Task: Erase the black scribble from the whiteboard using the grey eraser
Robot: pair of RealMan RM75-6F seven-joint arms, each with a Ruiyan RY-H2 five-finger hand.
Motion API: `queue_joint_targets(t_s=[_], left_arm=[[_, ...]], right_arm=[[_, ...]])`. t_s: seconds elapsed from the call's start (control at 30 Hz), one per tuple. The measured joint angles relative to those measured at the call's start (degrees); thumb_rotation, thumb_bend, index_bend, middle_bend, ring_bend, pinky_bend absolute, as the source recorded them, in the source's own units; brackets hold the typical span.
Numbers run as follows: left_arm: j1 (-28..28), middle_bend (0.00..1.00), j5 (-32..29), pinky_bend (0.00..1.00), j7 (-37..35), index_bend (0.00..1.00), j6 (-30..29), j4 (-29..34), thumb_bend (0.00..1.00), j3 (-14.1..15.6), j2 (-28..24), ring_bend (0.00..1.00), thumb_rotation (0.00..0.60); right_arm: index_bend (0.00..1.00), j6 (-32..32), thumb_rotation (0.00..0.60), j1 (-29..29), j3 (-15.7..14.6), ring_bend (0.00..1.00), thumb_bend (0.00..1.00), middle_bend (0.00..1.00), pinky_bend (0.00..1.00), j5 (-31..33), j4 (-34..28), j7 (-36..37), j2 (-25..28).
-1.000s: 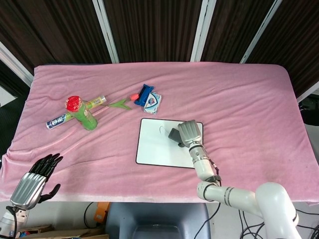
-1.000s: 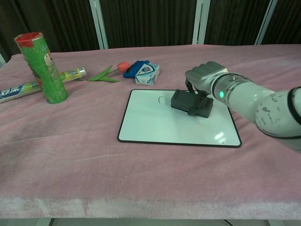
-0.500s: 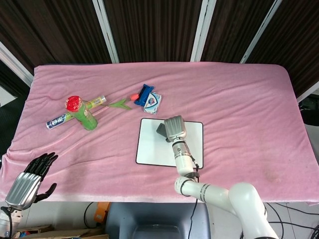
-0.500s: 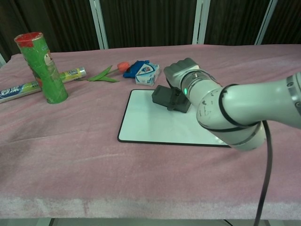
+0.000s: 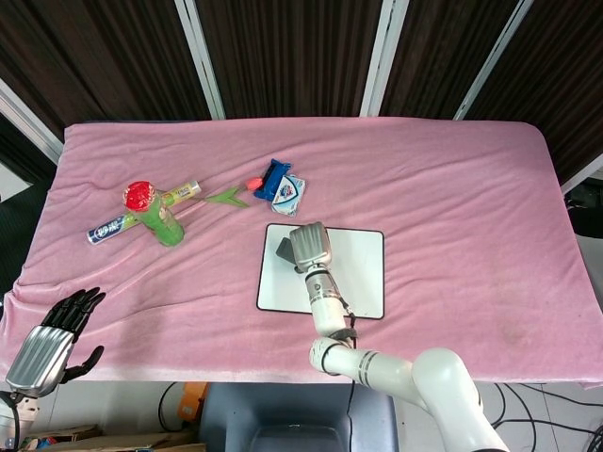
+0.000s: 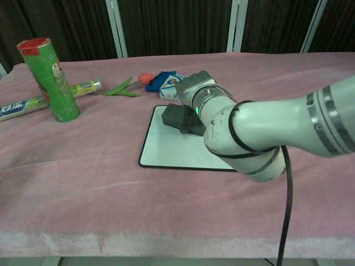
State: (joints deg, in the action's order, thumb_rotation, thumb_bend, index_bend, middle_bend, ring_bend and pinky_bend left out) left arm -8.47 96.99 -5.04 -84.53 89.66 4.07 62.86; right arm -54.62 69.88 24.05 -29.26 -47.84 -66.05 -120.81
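Note:
The whiteboard lies flat on the pink cloth just right of the table's middle, and its white face also shows in the chest view. My right hand grips the dark grey eraser and presses it onto the board's upper left part. In the chest view the eraser sticks out to the left of the right hand. No black scribble shows on the bare board; the patch under hand and eraser is hidden. My left hand hangs off the table's front left, fingers apart, holding nothing.
A green can with a red lid stands at the left, with a toothpaste tube lying behind it. A flower with green leaves and blue packets lie just beyond the board's far left corner.
My right hand slid the eraser leftward across the board, from its right-centre to its upper left. The small scribble seen a second ago no longer shows. The left hand stayed at about the same height.

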Motion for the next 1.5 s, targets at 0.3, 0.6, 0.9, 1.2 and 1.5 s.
queue_joint_targets(t_s=[0.3,0.6,0.9,1.2,1.5], left_arm=[[0.12,0.04,-0.47,0.14,0.18,0.0,0.21,0.27,0.36,-0.07,-0.17,0.05,0.6],[-0.31,0.04,-0.82,0.14,0.0,0.0,1.19,0.24,0.36,-0.2,-0.16,0.05,0.6],[-0.59,0.04,-1.01,0.14,0.7,0.0,1.96,0.62,0.36,-0.18,-0.07,0.05,0.6],[-0.52,0.04,-0.68,0.14,-0.03,0.0,1.56,0.37,0.36,-0.11,-0.23,0.05,0.6],[-0.32,0.04,-0.21,0.14,0.01,0.0,1.0,0.48,0.36,0.05,-0.32,0.05,0.6]], right_arm=[[1.0,0.92,0.6,1.97,1.65,0.81,0.4,0.8,0.9,1.66,8.23,-2.11,-1.8],[1.0,4.13,0.6,4.58,5.09,0.81,0.4,0.8,0.9,2.93,19.06,-4.36,-3.69],[1.0,6.03,0.6,5.12,6.29,0.81,0.4,0.8,0.9,1.47,19.0,-3.68,-4.54],[1.0,4.97,0.6,4.76,5.76,0.81,0.4,0.8,0.9,0.29,14.82,-4.85,-4.92],[1.0,3.39,0.6,1.76,2.53,0.81,0.4,0.8,0.9,-1.03,6.93,-7.22,-3.19]])
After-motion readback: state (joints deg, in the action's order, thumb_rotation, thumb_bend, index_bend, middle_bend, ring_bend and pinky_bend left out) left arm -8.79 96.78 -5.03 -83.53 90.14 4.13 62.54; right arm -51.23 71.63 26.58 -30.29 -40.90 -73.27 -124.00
